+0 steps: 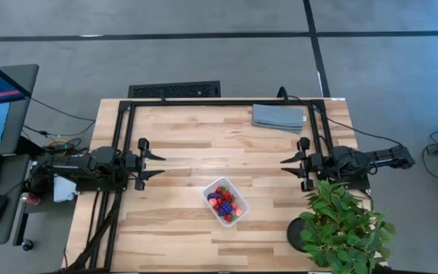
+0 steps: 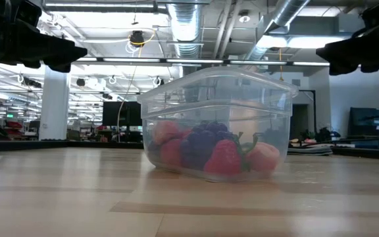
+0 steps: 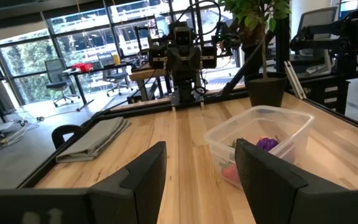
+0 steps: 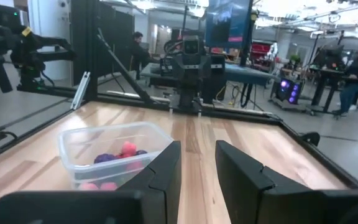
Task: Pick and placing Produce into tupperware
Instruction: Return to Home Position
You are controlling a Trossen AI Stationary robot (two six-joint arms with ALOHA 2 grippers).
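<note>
The tupperware (image 1: 226,201) is a small clear container that stands on its base at the middle of the table, toward the near edge. The produce (image 2: 209,149) lies inside it: red and pink strawberry-like pieces and dark purple ones, also seen as produce (image 4: 118,157) and produce (image 3: 258,149). My left gripper (image 1: 158,164) hovers open by the table's left side, its fingers pointing right. My right gripper (image 1: 286,164) hovers open by the right side, its fingers pointing left. Both are above the table and well apart from the tupperware (image 2: 217,122).
A folded grey cloth (image 1: 278,117) lies at the far right of the table. A green potted plant (image 1: 342,226) stands at the near right corner, close to my right arm. A black frame (image 1: 219,103) runs along the table's far edge. Bare wood lies between the grippers.
</note>
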